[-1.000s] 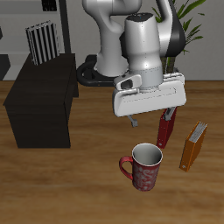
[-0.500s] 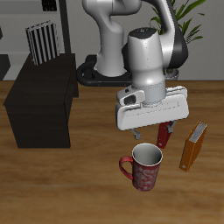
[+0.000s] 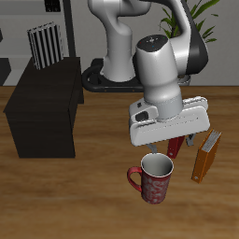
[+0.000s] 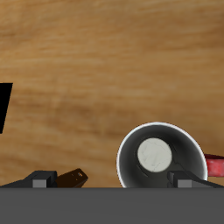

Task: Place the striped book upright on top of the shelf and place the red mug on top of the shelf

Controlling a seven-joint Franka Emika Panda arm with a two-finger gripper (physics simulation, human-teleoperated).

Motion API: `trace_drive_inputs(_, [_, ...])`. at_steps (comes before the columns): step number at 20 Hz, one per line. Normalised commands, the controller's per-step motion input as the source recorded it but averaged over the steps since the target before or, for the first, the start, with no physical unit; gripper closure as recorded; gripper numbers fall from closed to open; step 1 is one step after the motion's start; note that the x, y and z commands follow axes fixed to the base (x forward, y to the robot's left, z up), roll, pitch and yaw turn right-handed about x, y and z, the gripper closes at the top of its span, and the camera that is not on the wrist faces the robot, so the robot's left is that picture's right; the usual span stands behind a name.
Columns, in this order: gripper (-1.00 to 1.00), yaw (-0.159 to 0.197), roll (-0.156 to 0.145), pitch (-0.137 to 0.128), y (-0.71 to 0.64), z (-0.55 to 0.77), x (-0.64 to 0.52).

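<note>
The red mug [image 3: 153, 177] stands upright on the wooden table [image 3: 84, 201] near its front edge, a glossy round cup with a pale speckled pattern, a curved handle on one side and a white-grey inside; in the wrist view its rim [image 4: 164, 159] shows as a clean circle with a flat pale bottom. Directly above it hangs the gripper [image 3: 166, 142], the fingers showing below its wide white body, so I can tell that the claw is spread wide. Just behind the mug, partly hidden by the gripper, a plain red book [image 3: 175, 147] stands on end, and beside that an orange book [image 3: 205, 156] stands upright, thin and flat-sided, apart from the mug. The tabletop around the mug toward the front edge is bare wood grain. The striped book [image 3: 43, 47], with black-and-white vertical stripes, stands upright on the flat top of the shelf [image 3: 45, 107], at its far end. The shelf is a low, boxy, dark block with square edges, well apart from the mug
</note>
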Motion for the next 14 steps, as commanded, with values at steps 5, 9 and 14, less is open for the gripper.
trace_drive_inputs(5, [-1.00,-0.027,0.009,0.006,0.14,-0.06,0.01])
trace_drive_inputs(9, [-1.00,-0.022,-0.006,0.048,0.08,-0.27,0.08])
trace_drive_inputs(14, [-1.00,0.006,-0.010,0.019,-0.02,-0.19,0.03])
